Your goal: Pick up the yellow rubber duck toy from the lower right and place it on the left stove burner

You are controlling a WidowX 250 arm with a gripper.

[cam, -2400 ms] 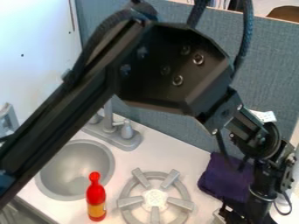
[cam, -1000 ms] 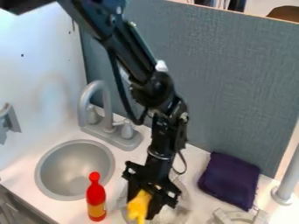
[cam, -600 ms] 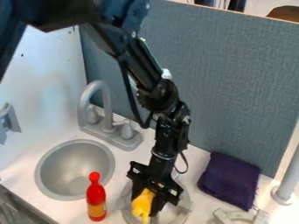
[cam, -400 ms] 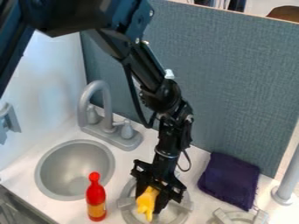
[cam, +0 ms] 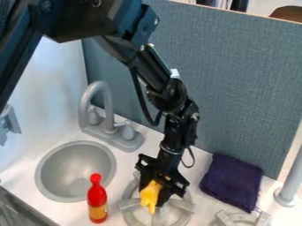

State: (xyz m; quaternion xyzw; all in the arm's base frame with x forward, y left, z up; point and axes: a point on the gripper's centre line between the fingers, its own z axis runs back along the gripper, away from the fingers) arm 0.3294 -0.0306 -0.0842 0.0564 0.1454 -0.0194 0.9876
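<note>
Yellow toy [cam: 150, 195] held in your jaws, by burner [cam: 128, 204].
Likely carry step; next needs steady grip.

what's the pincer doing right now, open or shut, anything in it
Pincer: closed on a yellow object, over the grey stove burner.
</note>
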